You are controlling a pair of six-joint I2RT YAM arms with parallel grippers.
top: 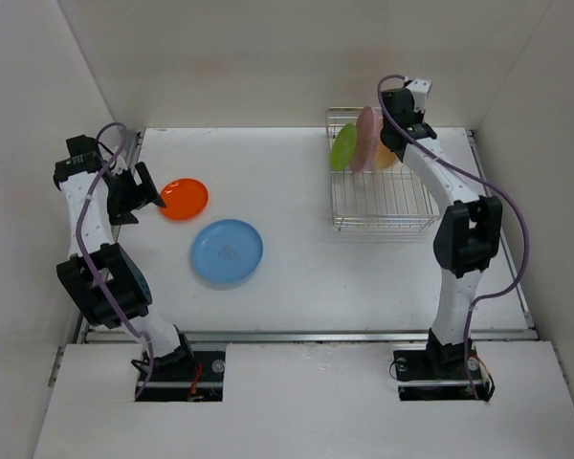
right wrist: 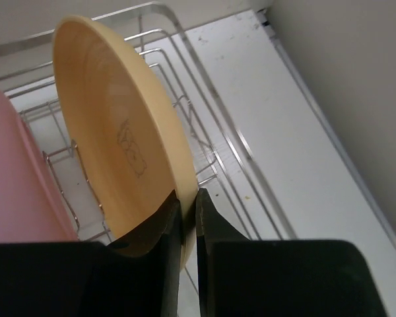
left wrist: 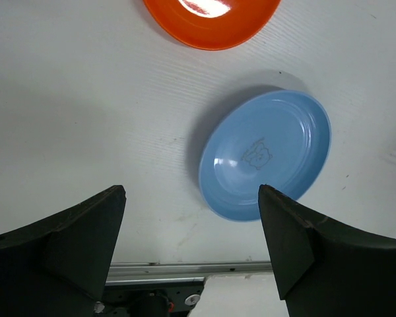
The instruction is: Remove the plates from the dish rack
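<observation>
The silver wire dish rack (top: 383, 196) stands at the back right. In it a lime green plate (top: 343, 148), a pink plate (top: 366, 137) and a tan-yellow plate (top: 387, 158) stand on edge. My right gripper (right wrist: 187, 198) is shut on the rim of the tan-yellow plate (right wrist: 112, 132), with the pink plate (right wrist: 13, 178) just left of it. An orange-red plate (top: 184, 198) and a blue plate (top: 227, 251) lie flat on the table at the left. My left gripper (top: 143, 196) hovers open and holds nothing, beside the orange-red plate; the blue plate (left wrist: 267, 155) lies beyond its fingers.
White walls enclose the table on three sides, and the back wall is close behind the rack. A metal rail (left wrist: 185, 269) runs along the table's near edge. The right arm (top: 459, 229) reaches over the rack's right side.
</observation>
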